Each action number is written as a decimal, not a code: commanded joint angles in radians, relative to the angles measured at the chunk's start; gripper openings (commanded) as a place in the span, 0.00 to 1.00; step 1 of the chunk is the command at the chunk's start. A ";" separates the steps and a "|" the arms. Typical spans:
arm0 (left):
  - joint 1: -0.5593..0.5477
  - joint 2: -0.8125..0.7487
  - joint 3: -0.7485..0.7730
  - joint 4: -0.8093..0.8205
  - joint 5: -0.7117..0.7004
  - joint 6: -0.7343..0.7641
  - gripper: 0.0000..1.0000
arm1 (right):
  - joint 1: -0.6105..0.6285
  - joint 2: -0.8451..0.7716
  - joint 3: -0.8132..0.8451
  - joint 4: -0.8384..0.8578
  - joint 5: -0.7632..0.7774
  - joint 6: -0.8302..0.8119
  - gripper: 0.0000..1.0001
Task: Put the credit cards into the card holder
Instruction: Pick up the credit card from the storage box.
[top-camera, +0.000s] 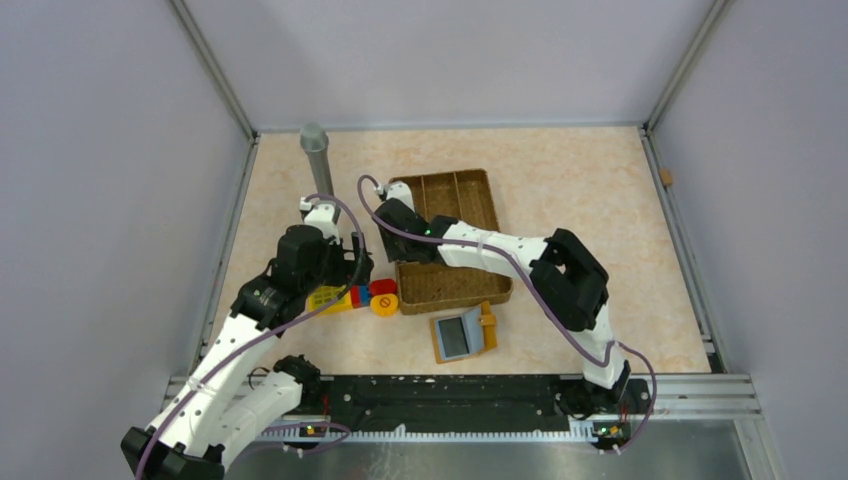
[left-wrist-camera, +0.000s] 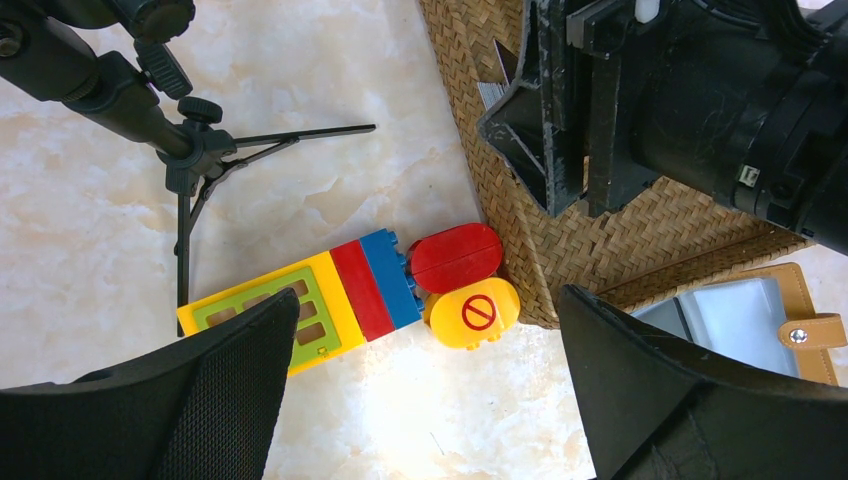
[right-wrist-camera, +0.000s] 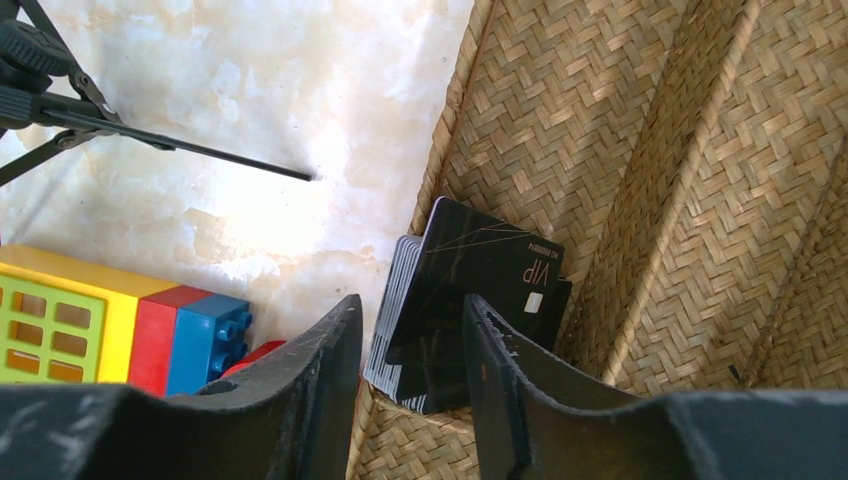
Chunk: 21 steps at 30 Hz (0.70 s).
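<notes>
Reaching into the tray (right-wrist-camera: 640, 150), your right gripper (right-wrist-camera: 412, 385) straddles the black cards (right-wrist-camera: 485, 265). They stand on edge as a stack against the tray's left wall, and that upright lean gives your fingers (right-wrist-camera: 500, 400) an edge to pinch. One finger sits on the wall side, the other in front of the stack. I can't tell whether they've actually bitten yet.

Your left gripper (left-wrist-camera: 430, 300) hangs spread wide and empty over the toy blocks (left-wrist-camera: 370, 290), which lie on the desk (top-camera: 580, 200) right against the tray's near-left corner. I'd say it's parked there to stay clear of the pick.

The card holder (top-camera: 463, 333) lies on the desk just beside the tray's near edge, open with the blue side up, so the cards have a short trip. I can't make out whether any card is in it already.
</notes>
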 joint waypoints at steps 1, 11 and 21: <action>0.005 -0.005 -0.009 0.038 0.011 0.017 0.99 | 0.018 -0.072 0.035 0.029 0.021 0.002 0.38; 0.005 -0.003 -0.008 0.038 0.013 0.019 0.99 | 0.020 -0.107 0.016 0.035 0.037 0.005 0.19; 0.005 -0.016 -0.007 0.036 0.008 0.019 0.99 | 0.036 -0.152 0.005 0.008 0.142 -0.001 0.10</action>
